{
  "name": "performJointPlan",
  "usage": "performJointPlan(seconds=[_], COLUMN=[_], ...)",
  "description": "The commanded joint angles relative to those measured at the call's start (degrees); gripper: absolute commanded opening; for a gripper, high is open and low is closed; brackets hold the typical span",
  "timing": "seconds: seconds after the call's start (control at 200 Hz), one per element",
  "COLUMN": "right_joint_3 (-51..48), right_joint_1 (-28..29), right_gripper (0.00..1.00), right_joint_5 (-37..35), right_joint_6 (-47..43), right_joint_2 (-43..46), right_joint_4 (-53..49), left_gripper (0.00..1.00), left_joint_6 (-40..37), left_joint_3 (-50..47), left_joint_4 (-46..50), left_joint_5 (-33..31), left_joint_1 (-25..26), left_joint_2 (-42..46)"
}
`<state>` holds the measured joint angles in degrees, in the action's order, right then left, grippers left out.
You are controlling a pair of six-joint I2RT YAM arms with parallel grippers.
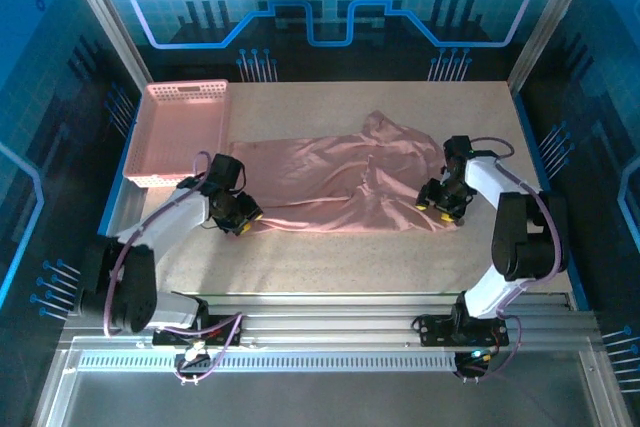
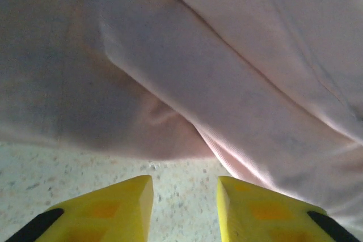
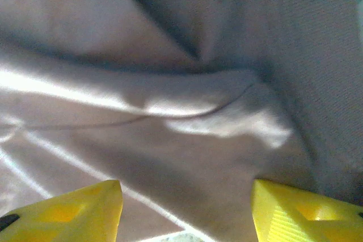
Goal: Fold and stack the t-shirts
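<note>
Left end effector [image 2: 184, 190] and right end effector [image 3: 187, 198], both released, flank the t-shirt [image 1: 320, 182].

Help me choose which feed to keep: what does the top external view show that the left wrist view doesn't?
Top external adds the pink basket, the right gripper and the t-shirt's whole spread. Left wrist adds a close look at yellow fingertips apart over bare table, just short of a fabric fold. Both have the t-shirt, table and left gripper.
</note>
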<state>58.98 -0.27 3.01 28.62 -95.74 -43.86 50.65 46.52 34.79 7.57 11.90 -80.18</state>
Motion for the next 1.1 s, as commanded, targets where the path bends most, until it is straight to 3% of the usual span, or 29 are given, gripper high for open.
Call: performJointPlan(seconds=[0.0,0.085,0.32,0.49,0.68,0.905,1.095], right_joint_3=[0.15,-0.86,-2.68,-3.54,-3.91,-5.20,-7.45], right_joint_1=[-1.50,-1.84,-5.54,-7.24,-7.28,-7.55,-7.72], right_gripper=[0.59,0.58,0.54,0.55,0.58,0.60,0.58], right_joint_5=[-1.15,-3.09,-6.54,-4.42,-2.88,-2.11,-1.65], right_joint_6=[1.21,2.17,2.55,2.27,2.23,1.13,2.25], right_joint_2=[-3.45,-3.83,-4.27,-1.51,1.56,8.13,3.45], right_joint_4=[0.46,0.36,-0.17,0.11,-1.72,-5.98,-2.21], left_gripper=[0.31,0.32,0.47,0.53,0.53,0.40,0.14], left_joint_6=[0.48,0.58,-0.17,1.57,4.27,3.67,2.53], left_joint_3=[1.28,-0.08,-4.55,-7.12,-8.95,-8.29,-7.06], left_joint_4=[-0.75,-0.35,2.48,-0.93,-7.73,-8.80,-10.17], left_joint_5=[-2.52,-5.03,-11.27,-9.22,-6.21,-6.95,-6.60], left_joint_1=[-0.17,-0.21,-3.65,-4.06,-3.99,-3.99,-3.91], left_joint_2=[-2.87,-3.07,1.25,3.45,0.95,-2.87,-6.96])
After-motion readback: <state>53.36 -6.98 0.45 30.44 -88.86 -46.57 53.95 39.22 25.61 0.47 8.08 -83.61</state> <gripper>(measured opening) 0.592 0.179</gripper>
